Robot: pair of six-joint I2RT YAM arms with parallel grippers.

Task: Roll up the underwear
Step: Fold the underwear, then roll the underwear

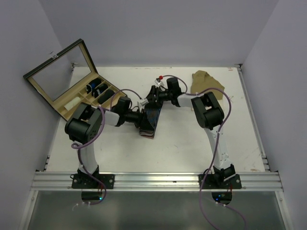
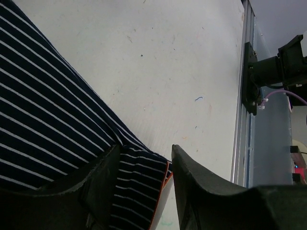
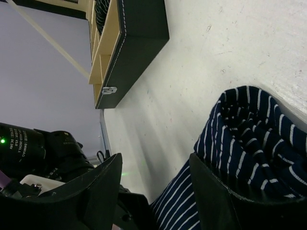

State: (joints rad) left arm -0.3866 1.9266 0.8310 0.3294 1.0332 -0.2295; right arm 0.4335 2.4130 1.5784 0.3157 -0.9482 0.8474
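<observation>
the striped underwear [image 1: 149, 120] lies mid-way across the table [image 1: 187, 143], between my grippers. my left gripper [image 2: 144, 155] is released, fingers astride its orange-trimmed edge. my right gripper [image 3: 156, 163] is likewise released, fabric bunched against one finger.

underwear [image 2: 48, 120]: L wrist cam – runs off left + bottom edges; R wrist cam – runs off right + bottom; top cam – far end under the wrists.
left gripper [image 2: 144, 160]: finger bases cut by bottom edge; striped hem btwn fingers, pinched or loose – can't tell.
right gripper [image 3: 156, 165]: fingers cut by bottom edge; tips not visible from top cam.
box [image 3: 139, 43]: cut by top edge in R wrist cam.
dark rolls [image 1: 98, 89]: in box, too small to ID.
tan cloth [image 1: 205, 80]: near edge behind right arm [image 1: 207, 112]; type unclear.
</observation>
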